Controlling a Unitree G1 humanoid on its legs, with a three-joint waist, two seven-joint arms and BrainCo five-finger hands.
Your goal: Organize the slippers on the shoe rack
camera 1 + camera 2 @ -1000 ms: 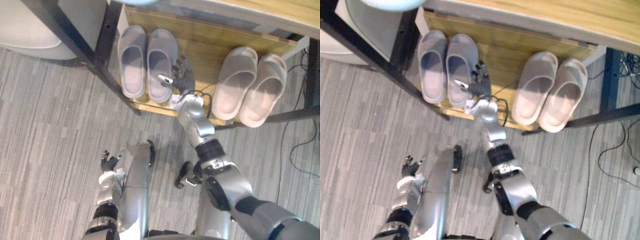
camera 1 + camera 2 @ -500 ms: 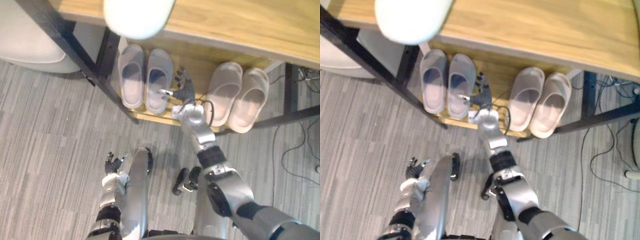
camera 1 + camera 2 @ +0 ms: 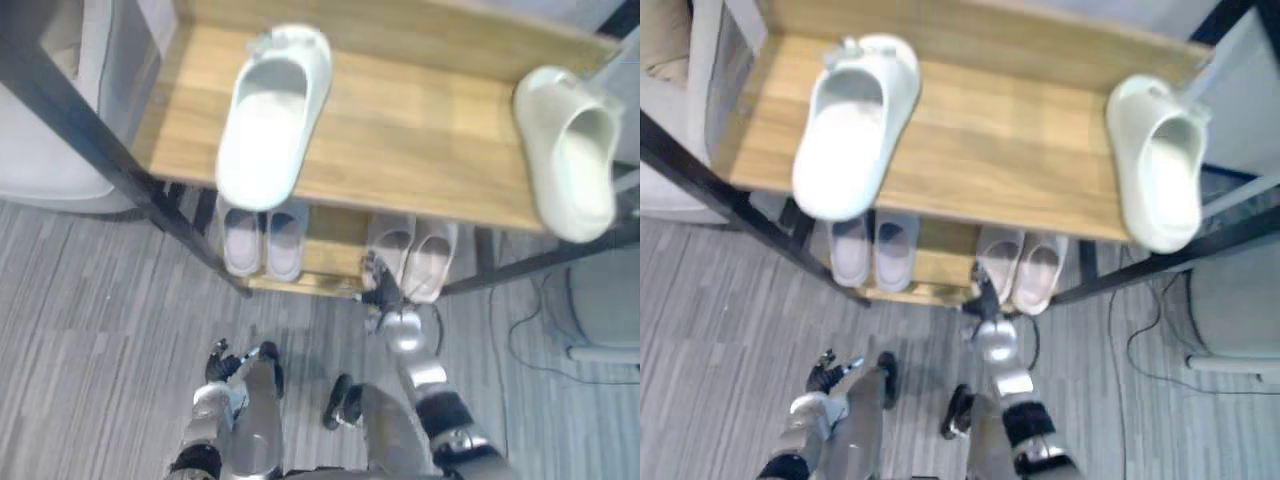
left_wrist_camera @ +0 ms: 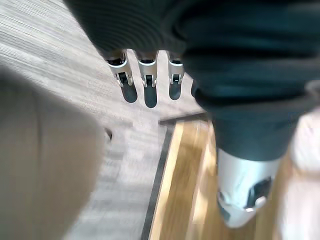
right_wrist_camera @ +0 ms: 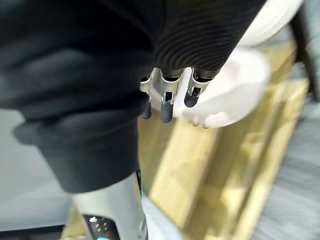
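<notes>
I see two pale slippers on the wooden top shelf, grey floor, right robot hand released by the lower shelf, left robot hand released.

A wooden shoe rack with black metal legs stands on a grey striped carpet floor. Its top shelf bears 2 pale white foam slippers, well apart. The left white slipper lies opening up, its near end showing over the shelf's front edge. The right white slipper sits at the shelf's right end, its near end also past the front edge. On the lower shelf lie 2 pairs: a grey pair of slippers at the left and a beige pair of slippers at the right, with bare wood between them.
</notes>
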